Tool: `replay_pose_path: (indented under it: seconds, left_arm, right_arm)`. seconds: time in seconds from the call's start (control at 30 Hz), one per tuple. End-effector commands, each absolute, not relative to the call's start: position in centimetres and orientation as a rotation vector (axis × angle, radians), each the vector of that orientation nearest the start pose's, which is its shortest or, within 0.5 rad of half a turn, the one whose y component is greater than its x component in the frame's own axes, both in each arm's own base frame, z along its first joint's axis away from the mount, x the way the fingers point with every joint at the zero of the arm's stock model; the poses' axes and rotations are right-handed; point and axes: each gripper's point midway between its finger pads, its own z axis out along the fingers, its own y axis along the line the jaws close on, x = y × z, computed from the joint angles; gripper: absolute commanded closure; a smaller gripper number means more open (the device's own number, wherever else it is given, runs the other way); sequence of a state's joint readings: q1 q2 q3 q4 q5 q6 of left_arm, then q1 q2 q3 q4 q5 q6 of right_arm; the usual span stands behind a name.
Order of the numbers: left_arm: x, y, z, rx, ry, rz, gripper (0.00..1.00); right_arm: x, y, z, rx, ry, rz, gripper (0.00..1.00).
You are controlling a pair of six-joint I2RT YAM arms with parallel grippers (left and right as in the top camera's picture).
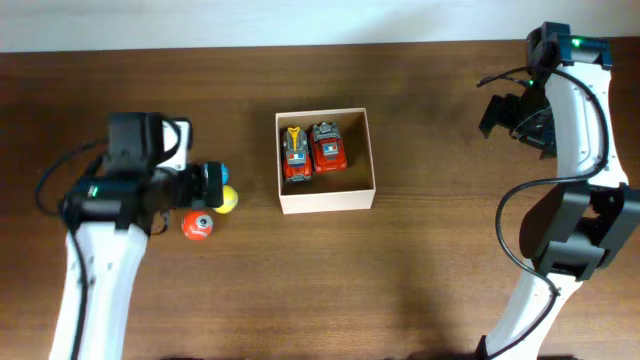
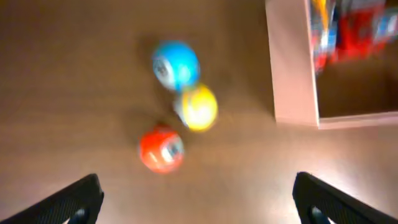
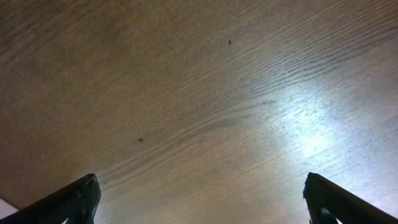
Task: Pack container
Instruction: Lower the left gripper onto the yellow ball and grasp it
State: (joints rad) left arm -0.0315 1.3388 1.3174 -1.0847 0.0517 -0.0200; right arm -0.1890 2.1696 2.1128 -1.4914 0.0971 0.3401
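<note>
Two toy cars [image 1: 314, 150] inside one container [image 1: 326, 201], three balls [image 2: 198, 107] outside, left tool [image 2: 196, 190] and right tool [image 3: 200, 190] both spread.

The overhead camera looks straight down from high above the table [image 1: 430, 260], with the container [image 1: 326, 200] near mid-frame. The left wrist camera sits lower, left of the container, and faces down. Its blurred view catches the container [image 2: 291, 62] by its left wall, plus a blue ball [image 2: 176, 64], yellow ball [image 2: 198, 107] and orange ball [image 2: 161, 149]. The overhead view shares that wall, the yellow ball [image 1: 227, 200] and the orange ball [image 1: 197, 225]. The right wrist camera, well right of the container, faces down close over the table [image 3: 186, 93].
</note>
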Motion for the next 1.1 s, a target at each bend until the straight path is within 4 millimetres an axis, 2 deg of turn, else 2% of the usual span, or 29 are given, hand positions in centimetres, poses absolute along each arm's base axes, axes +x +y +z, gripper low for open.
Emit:
replay_pose_path:
  seconds: [0.0,0.3,0.43,0.63,0.77,0.93,1.07]
  left_arm:
    - [31.3,-3.5,17.6,0.038,2.816,-0.229,0.01]
    - [33.1,-3.3,10.9,0.019,2.999,-0.209,0.01]
    - [34.1,-3.3,8.9,0.018,3.023,-0.208,0.01]
    - [35.9,-3.3,7.8,0.026,2.983,-0.197,0.01]
    - [36.8,-2.5,7.5,0.022,2.958,-0.126,0.01]
    - [36.4,-2.3,6.2,0.019,3.002,-0.111,0.0]
    - [35.4,-2.3,5.0,0.015,3.065,-0.111,0.05]
  right_arm:
    - [41.1,-9.7,14.1,0.826,2.974,-0.152,0.01]
    - [41.1,-9.7,14.1,0.826,2.974,-0.152,0.01]
    - [41.1,-9.7,14.1,0.826,2.974,-0.152,0.01]
    - [41.1,-9.7,14.1,0.826,2.974,-0.152,0.01]
    - [41.1,-9.7,14.1,0.826,2.974,-0.152,0.01]
    - [41.1,-9.7,14.1,0.826,2.974,-0.152,0.01]
    - [41.1,-9.7,14.1,0.825,2.974,-0.152,0.01]
